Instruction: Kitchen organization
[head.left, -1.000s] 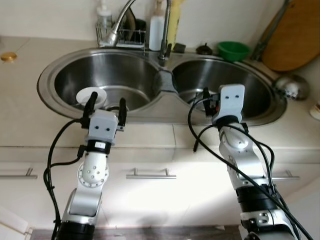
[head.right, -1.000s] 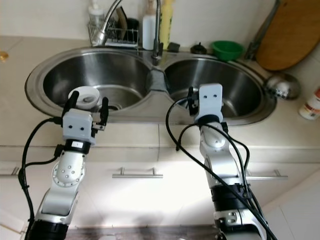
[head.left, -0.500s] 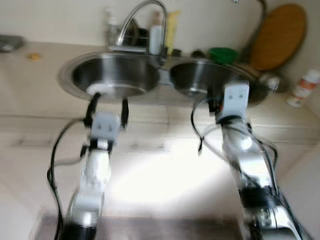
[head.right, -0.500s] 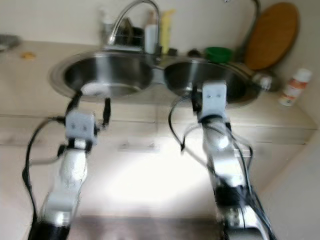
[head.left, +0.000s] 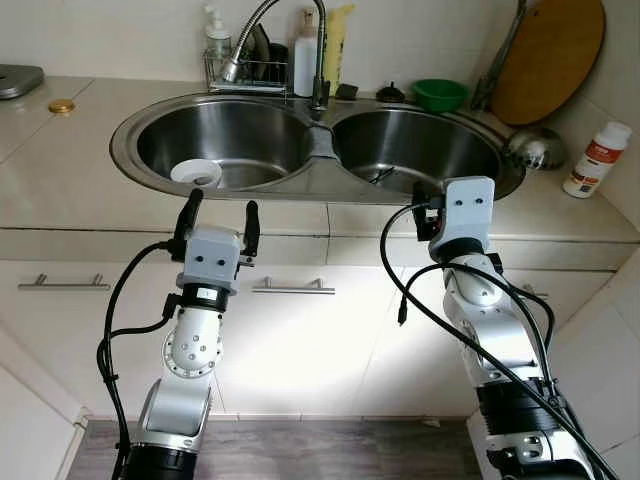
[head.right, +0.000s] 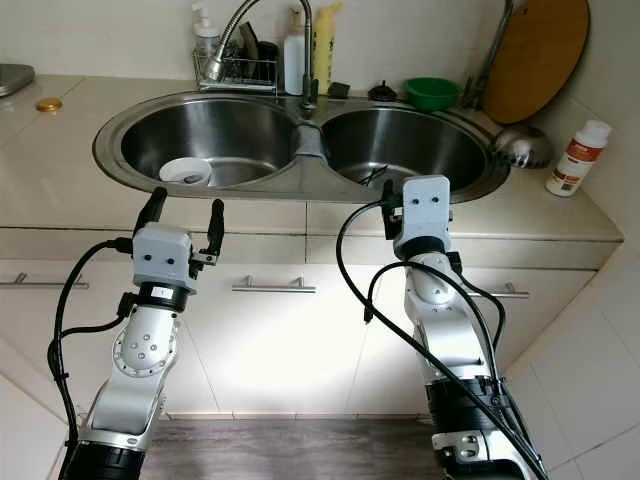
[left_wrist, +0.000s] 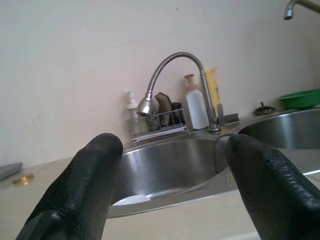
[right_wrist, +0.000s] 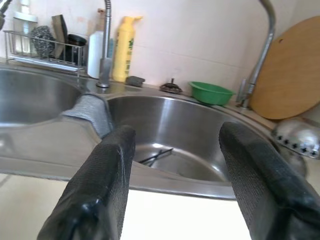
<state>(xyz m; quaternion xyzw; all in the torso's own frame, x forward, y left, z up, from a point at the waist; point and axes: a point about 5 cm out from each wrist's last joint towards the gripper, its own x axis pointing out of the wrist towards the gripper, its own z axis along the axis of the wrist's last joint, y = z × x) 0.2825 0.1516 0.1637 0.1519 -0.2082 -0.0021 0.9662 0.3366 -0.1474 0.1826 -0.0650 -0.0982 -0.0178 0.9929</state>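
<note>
The double sink (head.left: 130, 135), a brushed steel twin basin sunk into the pale stone counter (head.left: 60, 190), is where we judge our tidying will start. We stand in front of it with both arms raised short of the counter edge, and we are backing away from the sink, nothing grasped yet. Our left gripper (head.left: 217, 212) has its fingers spread wide and empty, level with the left basin, where a small white round dish (head.left: 196, 172) lies on the bottom. Our right gripper (right_wrist: 175, 185) is also wide and empty, facing the right basin, where thin dark utensils (right_wrist: 156, 155) lie. To take anything out we would need to lean in and reach down over the rim. A green plastic bowl (head.left: 441, 94), a round wooden board (head.left: 548, 60) and a perforated steel ladle (head.left: 532, 147) sit behind.
</note>
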